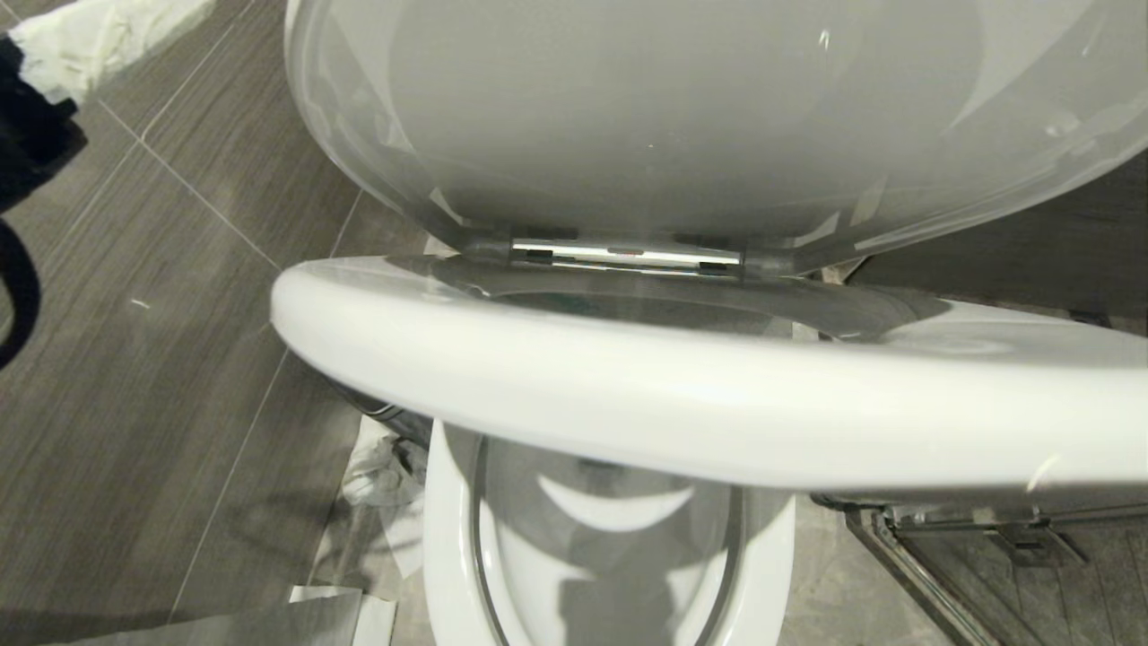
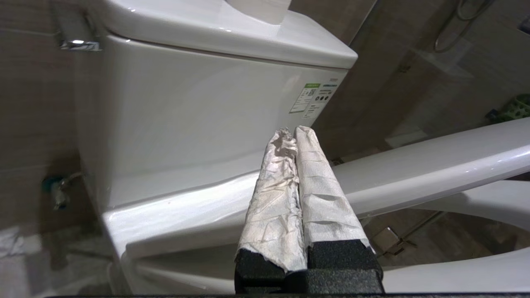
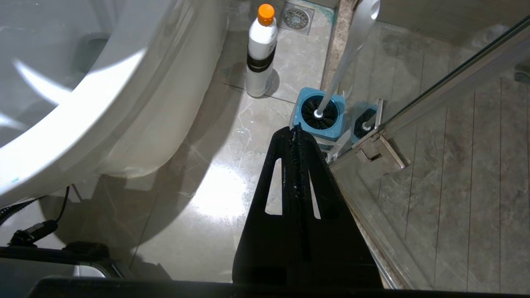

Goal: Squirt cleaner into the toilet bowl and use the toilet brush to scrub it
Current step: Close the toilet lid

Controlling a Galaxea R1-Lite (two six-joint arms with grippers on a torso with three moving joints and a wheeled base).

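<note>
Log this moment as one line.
left hand shut, empty, near tank | right hand shut, parked | cleaner, toilet brush untouched on floor

Left end effector (image 2: 295, 132): two long tapering fingers (image 2: 273, 198), each wrapped in crumpled white paper-like sheeting, creased and greyed in places, frayed at the tips. Black, rough-textured foam-like blocks at the base, where the wrapping ends in a ragged edge. Right end effector (image 3: 295, 131): bare matte black plastic, broad at the base and narrowing to a point, each finger pierced by a long triangular slot. Rough, ridged inner faces along the seam between the fingers. Dark arm (image 1: 31, 135) at the far left of the head view, black casing, with a black cable (image 1: 22, 296) looping below it.
</note>
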